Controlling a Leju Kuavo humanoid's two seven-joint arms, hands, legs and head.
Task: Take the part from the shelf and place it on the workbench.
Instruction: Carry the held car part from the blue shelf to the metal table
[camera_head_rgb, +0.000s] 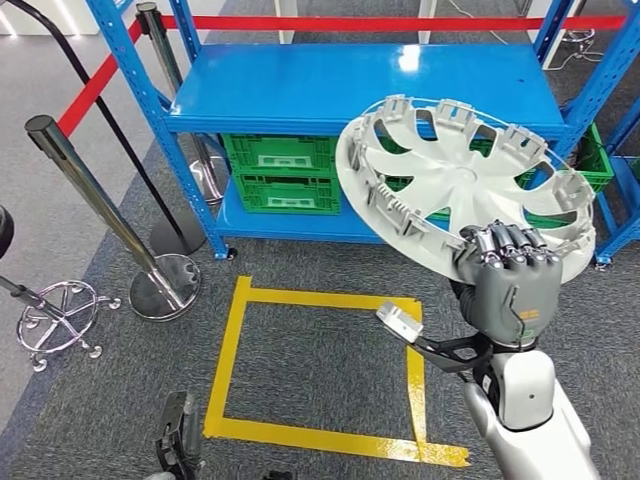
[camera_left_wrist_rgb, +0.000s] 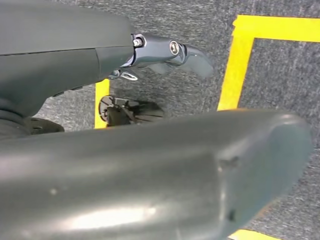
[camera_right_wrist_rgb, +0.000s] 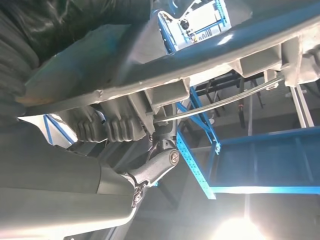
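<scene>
Right hand (camera_head_rgb: 507, 268) grips the round silver plastic wheel cover (camera_head_rgb: 460, 180) by its rim, off the blue metal shelf (camera_head_rgb: 362, 85) — pickup done. Workbench placement left. Left hand (camera_head_rgb: 177, 435) low, grip state unclear.

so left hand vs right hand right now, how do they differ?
The right hand is raised in front of the blue shelf; the left hand hangs low over the carpet by the yellow tape square. The right hand grips the rim of the silver wheel cover, fingers curled over its edge; the left hand holds nothing. Shared: both have grey, dark-fingered builds.
</scene>
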